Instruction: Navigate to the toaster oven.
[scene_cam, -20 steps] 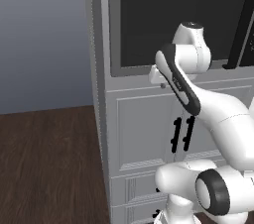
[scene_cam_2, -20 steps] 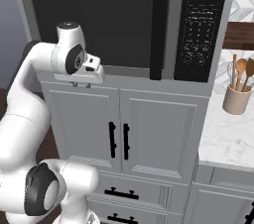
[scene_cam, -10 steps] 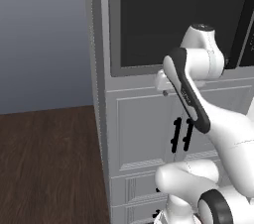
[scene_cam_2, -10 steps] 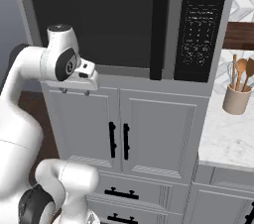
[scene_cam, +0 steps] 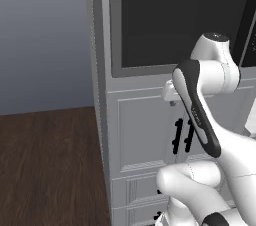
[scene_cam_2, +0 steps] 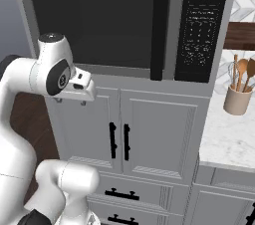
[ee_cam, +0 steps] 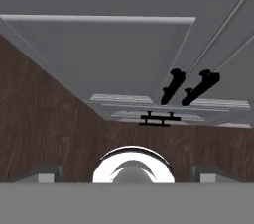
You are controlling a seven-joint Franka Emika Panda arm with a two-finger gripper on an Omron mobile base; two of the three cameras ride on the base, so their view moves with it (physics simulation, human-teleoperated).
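The toaster oven is out of view. My gripper (ee_cam: 128, 173) is open, its two tips wide apart with nothing between them. It points down at the dark wood floor (ee_cam: 44, 119) in front of the lower cabinet doors. In the base views the hand (scene_cam_2: 79, 85) (scene_cam: 170, 90) hangs just below the big built-in dark-doored appliance, in front of the left cabinet door.
A tall grey cabinet holds the built-in dark-doored appliance (scene_cam_2: 94, 20) with a black control panel (scene_cam_2: 201, 25). Below are two doors with black handles (scene_cam_2: 119, 142) and drawers (scene_cam_2: 119, 194). To the right is a marble counter (scene_cam_2: 224, 144) with a utensil crock (scene_cam_2: 237, 98). Open wood floor (scene_cam: 50, 165) lies left.
The arm's upper joint and hand have drifted rightward in the left base view and leftward in the right base view. The cabinets hold their place in both views.
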